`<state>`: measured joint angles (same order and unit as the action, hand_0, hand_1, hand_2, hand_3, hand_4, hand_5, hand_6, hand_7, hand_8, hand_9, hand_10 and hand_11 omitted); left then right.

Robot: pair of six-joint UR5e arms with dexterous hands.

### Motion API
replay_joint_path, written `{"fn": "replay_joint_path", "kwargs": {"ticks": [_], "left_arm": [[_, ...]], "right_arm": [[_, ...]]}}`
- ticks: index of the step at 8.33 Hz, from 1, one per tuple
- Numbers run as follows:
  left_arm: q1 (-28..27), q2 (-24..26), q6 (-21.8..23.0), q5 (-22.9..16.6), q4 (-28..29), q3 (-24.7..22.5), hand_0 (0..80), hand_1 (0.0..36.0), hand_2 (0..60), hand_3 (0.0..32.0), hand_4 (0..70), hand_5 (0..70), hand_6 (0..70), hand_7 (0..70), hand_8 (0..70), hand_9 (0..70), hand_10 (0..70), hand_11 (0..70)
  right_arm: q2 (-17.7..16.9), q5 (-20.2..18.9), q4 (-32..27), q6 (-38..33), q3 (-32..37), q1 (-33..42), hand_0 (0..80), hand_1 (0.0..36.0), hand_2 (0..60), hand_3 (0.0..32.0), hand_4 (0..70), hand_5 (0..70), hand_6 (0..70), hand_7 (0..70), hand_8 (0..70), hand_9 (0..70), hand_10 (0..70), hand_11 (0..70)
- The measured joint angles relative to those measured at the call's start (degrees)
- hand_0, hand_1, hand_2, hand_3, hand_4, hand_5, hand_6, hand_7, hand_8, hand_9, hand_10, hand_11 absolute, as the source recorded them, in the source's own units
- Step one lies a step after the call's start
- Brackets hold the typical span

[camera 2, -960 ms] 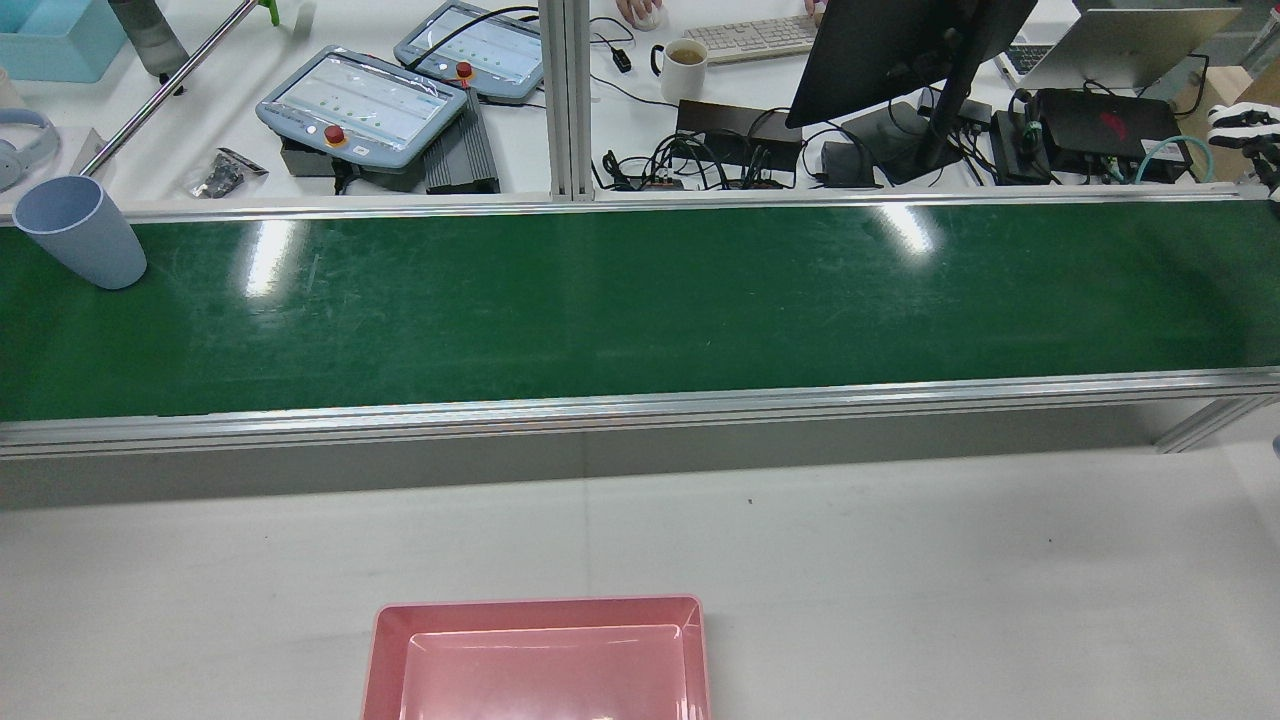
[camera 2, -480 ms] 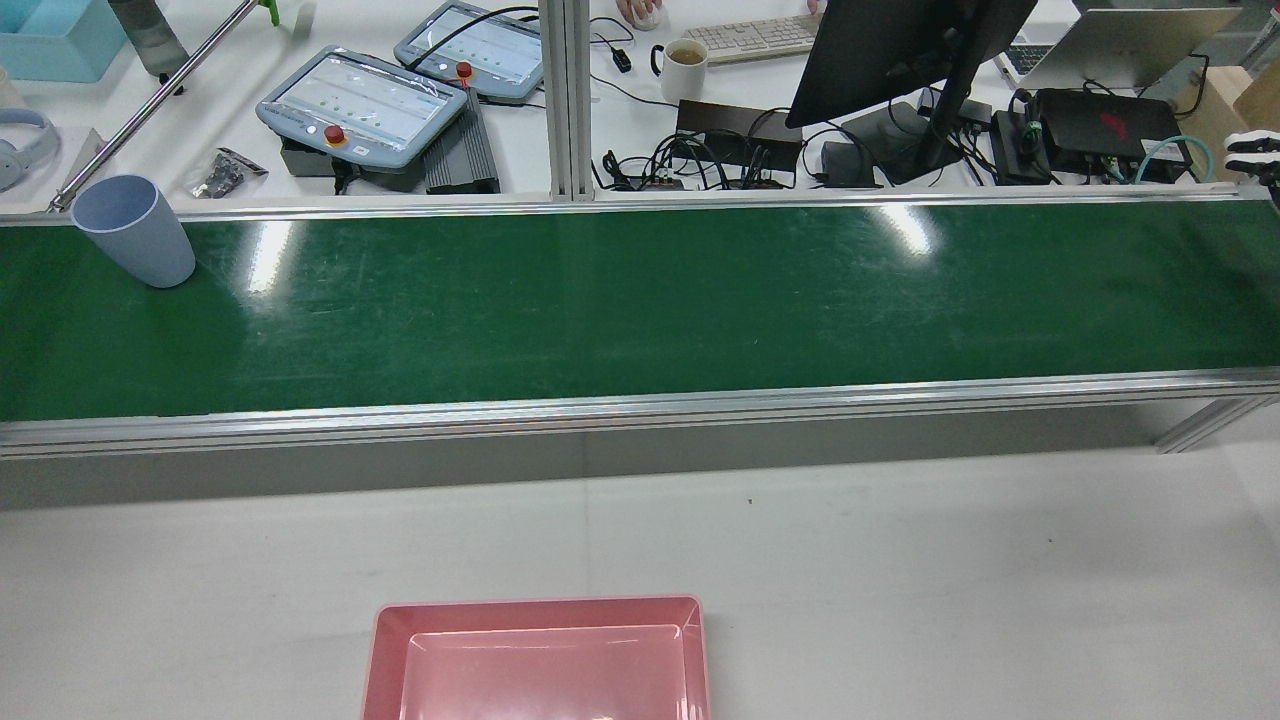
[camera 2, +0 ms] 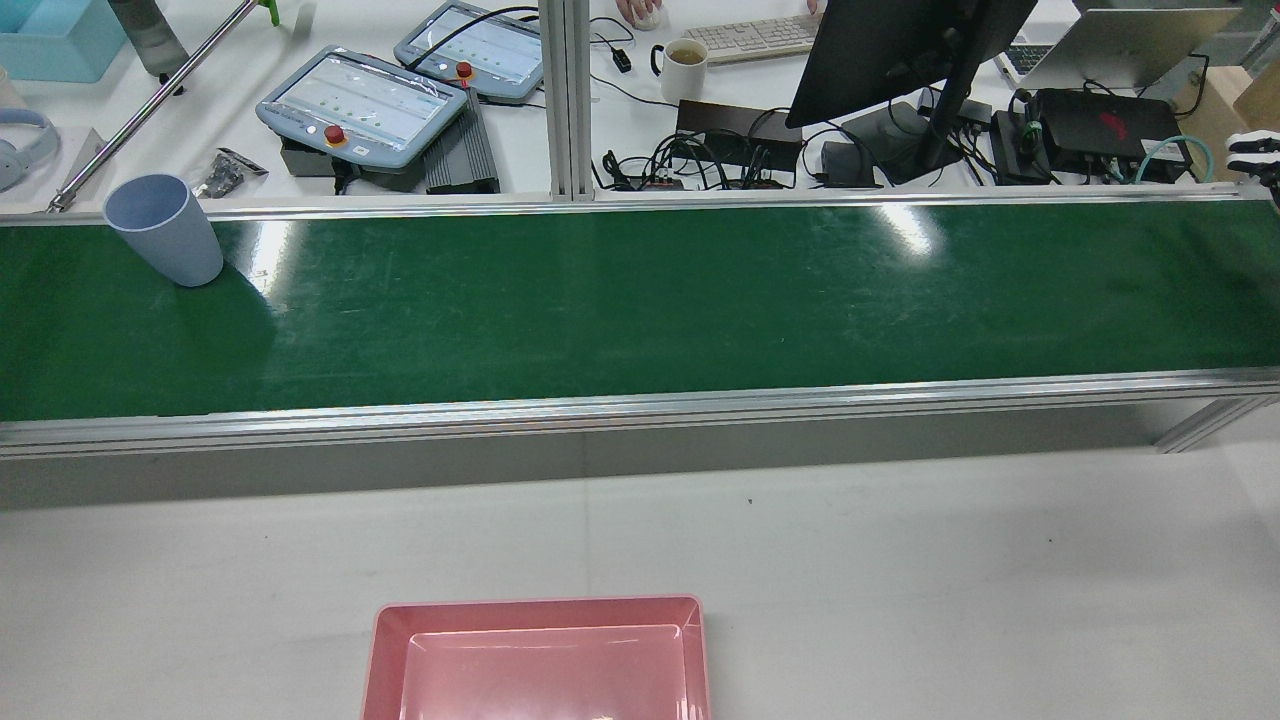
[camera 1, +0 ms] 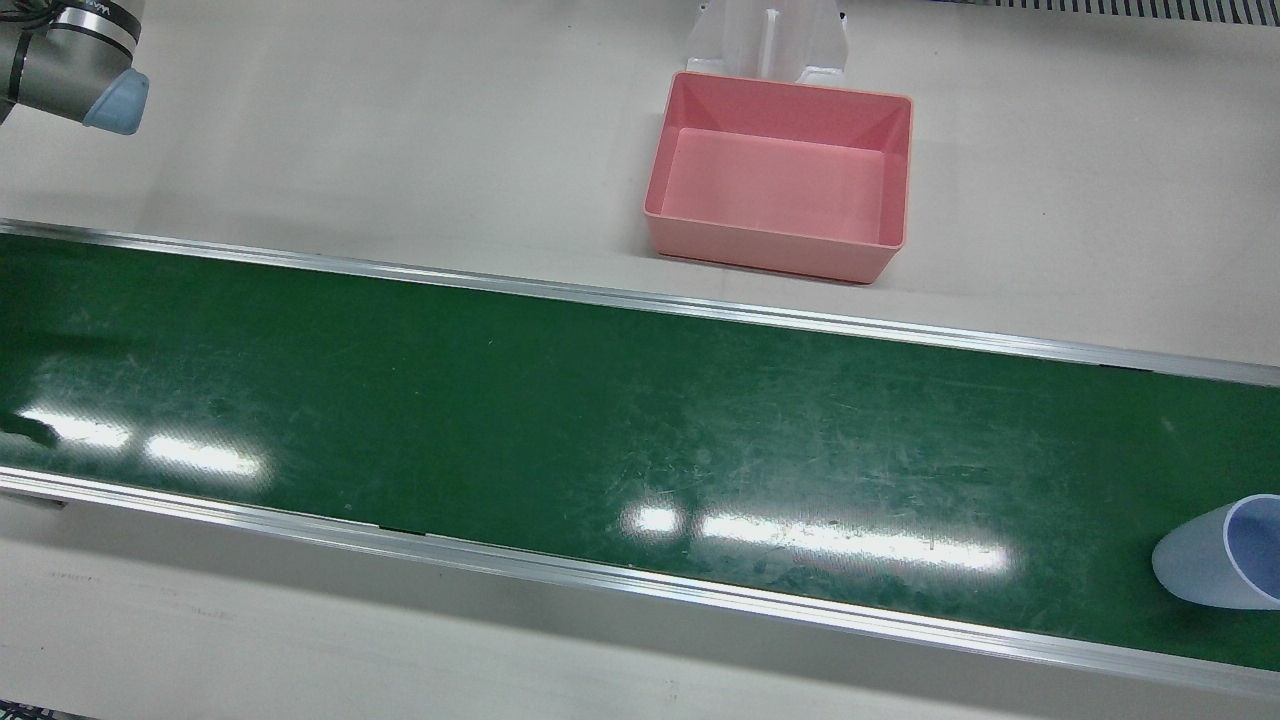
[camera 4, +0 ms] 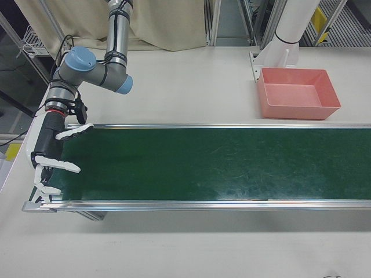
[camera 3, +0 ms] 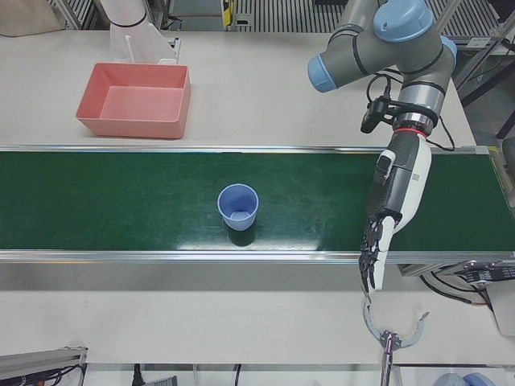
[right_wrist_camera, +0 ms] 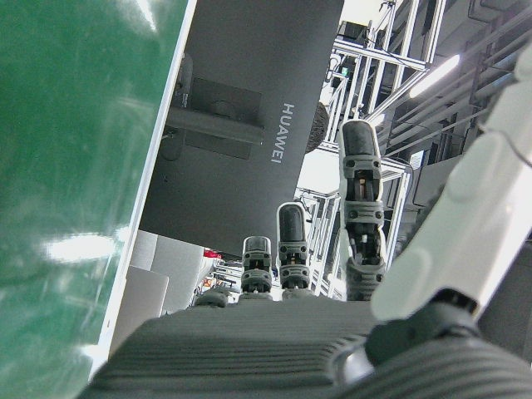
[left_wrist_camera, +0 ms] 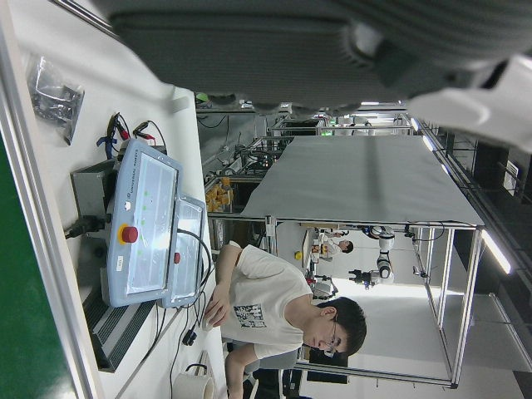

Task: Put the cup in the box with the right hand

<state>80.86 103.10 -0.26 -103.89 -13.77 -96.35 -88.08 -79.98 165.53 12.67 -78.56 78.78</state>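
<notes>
Rear view first: pink box (camera 2: 540, 660) parked on the white table (camera 2: 900, 560) at the near edge, nothing inside it. Same story from the front view, box (camera 1: 780, 180) totally bare, well apart from the green belt (camera 1: 600, 420).

Cup (camera 2: 163, 229), light blue, standing upright and empty on the belt (camera 2: 640, 300) at the far left end, close to the far rail. Shows up in the left-front view too, cup (camera 3: 238, 207) mouth up, nothing in it, roughly mid-belt in that frame. Front view only catches it at the right edge, cup (camera 1: 1215, 553) partly cut off.

Right hand (camera 4: 53, 156) hanging over its own end of the belt, fingers spread wide, holding nothing, way off from the cup. Barely peeks into the rear view at the right edge, right hand (camera 2: 1258, 155). Left hand (camera 3: 386, 221) stretched out flat past the belt's front rail, fingers pointing outward and close together but not clenched, also holding nothing.

Versus half a second back in the rear view: cup slid a bit further right along the belt, and further still compared with a second ago, when it sat right at the left edge. Box hasn't budged. Right hand sitting pretty much where it was half a second ago.
</notes>
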Motion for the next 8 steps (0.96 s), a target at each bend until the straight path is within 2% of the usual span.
{"fn": "replay_joint_path", "kwargs": {"ticks": [5, 7, 8], "left_arm": [[0.0, 0.0, 0.0, 0.0, 0.0, 0.0, 0.0, 0.0, 0.0, 0.0, 0.0, 0.0, 0.0, 0.0, 0.0, 0.0, 0.0, 0.0], [0.0, 0.0, 0.0, 0.0, 0.0, 0.0, 0.0, 0.0, 0.0, 0.0, 0.0, 0.0, 0.0, 0.0, 0.0, 0.0, 0.0, 0.0], [0.0, 0.0, 0.0, 0.0, 0.0, 0.0, 0.0, 0.0, 0.0, 0.0, 0.0, 0.0, 0.0, 0.0, 0.0, 0.0, 0.0, 0.0]], "right_arm": [[0.6, 0.0, 0.1, 0.1, 0.6, -0.6, 48.3, 0.0, 0.0, 0.0, 56.8, 1.2, 8.9, 45.6, 8.5, 18.5, 0.5, 0.7], [1.8, 0.0, 0.7, 0.2, 0.9, -0.7, 48.2, 0.0, 0.0, 0.0, 60.4, 1.1, 9.6, 49.8, 8.6, 19.3, 0.5, 0.7], [2.6, 0.0, 1.5, 0.2, 0.9, -0.7, 48.3, 0.0, 0.0, 0.0, 59.0, 1.1, 9.4, 48.5, 8.6, 19.0, 0.4, 0.5]]}}
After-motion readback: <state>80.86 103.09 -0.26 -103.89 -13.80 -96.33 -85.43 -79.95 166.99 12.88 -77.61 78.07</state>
